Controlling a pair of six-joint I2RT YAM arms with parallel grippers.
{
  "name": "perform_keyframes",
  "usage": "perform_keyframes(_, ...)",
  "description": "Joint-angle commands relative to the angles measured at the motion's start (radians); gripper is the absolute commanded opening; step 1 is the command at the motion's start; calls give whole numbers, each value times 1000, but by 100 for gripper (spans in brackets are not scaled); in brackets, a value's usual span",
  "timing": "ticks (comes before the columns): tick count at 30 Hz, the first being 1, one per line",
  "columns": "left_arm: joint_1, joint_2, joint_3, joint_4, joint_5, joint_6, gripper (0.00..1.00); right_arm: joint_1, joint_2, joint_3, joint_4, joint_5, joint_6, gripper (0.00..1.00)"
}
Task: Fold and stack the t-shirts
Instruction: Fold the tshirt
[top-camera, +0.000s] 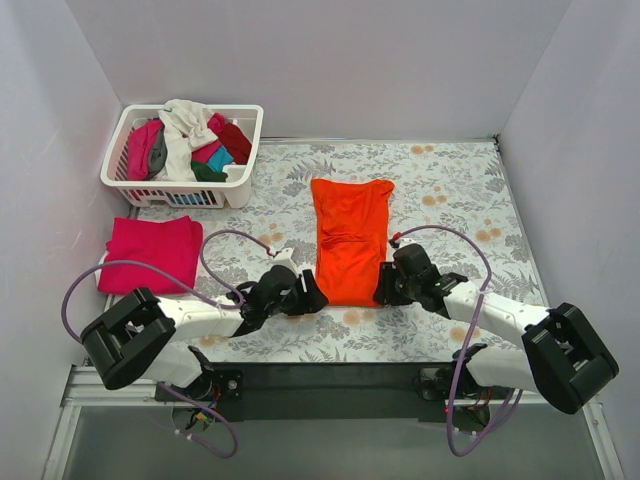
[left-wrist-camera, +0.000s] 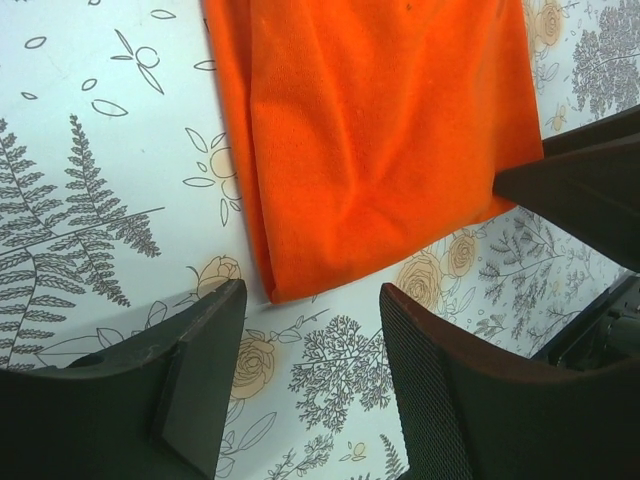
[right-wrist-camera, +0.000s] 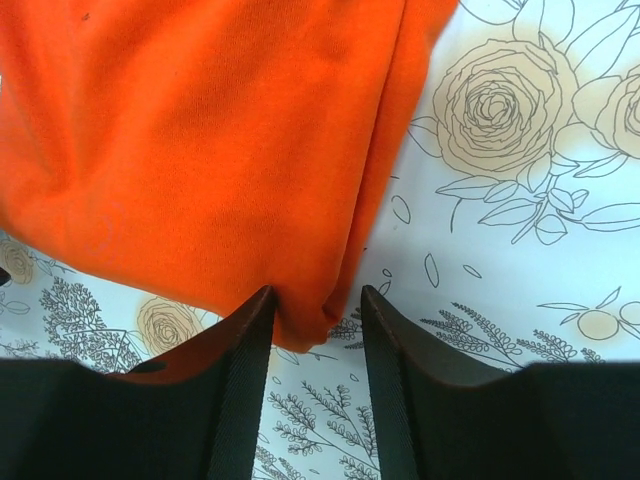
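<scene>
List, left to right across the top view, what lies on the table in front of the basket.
magenta-pink t-shirt → left tool → orange t-shirt → right tool

A white slatted plastic basket (top-camera: 240, 182) was set at the far left corner of a desk (top-camera: 450, 205) covered in a pale surface printed with grey ferns and leaves and tan roses. The basket was placed close against the back wall and near the left one. The desk was enclosed on three sides by plain pale lilac-grey walls (top-camera: 380, 60). In the wrist views the print was shown close up, drawn in fine outline.
</scene>
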Motion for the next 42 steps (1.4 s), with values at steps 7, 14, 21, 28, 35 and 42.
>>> perform_keyframes(7, 5, 65, -20, 4, 6, 0, 35, 39, 54, -5, -69, 21, 24, 25)
perform_keyframes(14, 5, 126, -31, 82, 50, 14, 4, 50, 31, -11, -108, 18, 26, 1)
perform_keyframes(21, 5, 105, -46, 79, 138, 44, 0, 58, -1, 7, -174, -72, -28, 1)
perform_keyframes(28, 4, -28, -90, -22, 311, 69, 0, 76, -45, 30, -322, -172, -77, 1)
perform_keyframes(35, 4, -177, -117, -181, 461, 75, 0, 91, -116, 64, -505, -302, -117, 1)
perform_keyframes(42, 4, -268, -127, -186, 570, 51, 0, 116, -142, 61, -548, -410, -131, 1)
